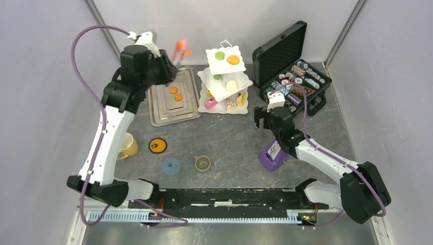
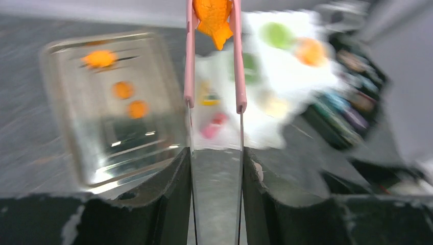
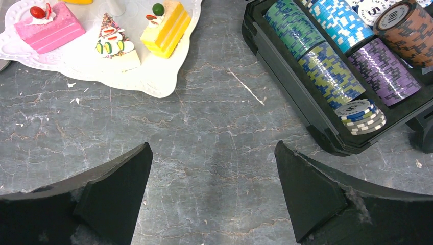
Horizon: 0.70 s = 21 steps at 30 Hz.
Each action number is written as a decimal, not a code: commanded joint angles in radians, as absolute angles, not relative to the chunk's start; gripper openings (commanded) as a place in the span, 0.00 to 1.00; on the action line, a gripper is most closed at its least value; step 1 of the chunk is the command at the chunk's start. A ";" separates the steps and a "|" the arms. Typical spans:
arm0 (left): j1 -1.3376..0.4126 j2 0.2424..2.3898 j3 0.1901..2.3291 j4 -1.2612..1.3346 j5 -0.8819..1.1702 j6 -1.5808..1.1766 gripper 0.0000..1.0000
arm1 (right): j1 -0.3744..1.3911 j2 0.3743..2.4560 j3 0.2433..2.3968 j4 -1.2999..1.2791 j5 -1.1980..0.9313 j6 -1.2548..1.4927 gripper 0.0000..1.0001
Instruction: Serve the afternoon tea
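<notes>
While right fingers (image 3: 112,199) gape empty, left fingers (image 2: 153,204) pinch pink tongs (image 2: 189,61) — fish-shaped pastry (image 2: 214,18) clamped.

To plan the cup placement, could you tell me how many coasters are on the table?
2: an orange-and-black coaster beside the yellow mug, and a blue coaster just left of the olive cup. Another could be hidden under the left arm.
</notes>
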<state>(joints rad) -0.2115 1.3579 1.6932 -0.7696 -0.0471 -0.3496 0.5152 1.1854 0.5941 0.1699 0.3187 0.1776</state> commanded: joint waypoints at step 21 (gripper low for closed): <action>-0.574 1.556 1.935 -0.869 -0.129 -0.324 0.16 | 0.518 1.151 0.626 0.187 0.328 0.176 0.98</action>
<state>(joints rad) -0.5697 1.5517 1.9102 -0.8974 -0.1055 -0.3389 0.5152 1.1530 0.5941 0.1631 0.3241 0.1764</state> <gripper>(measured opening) 0.435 0.982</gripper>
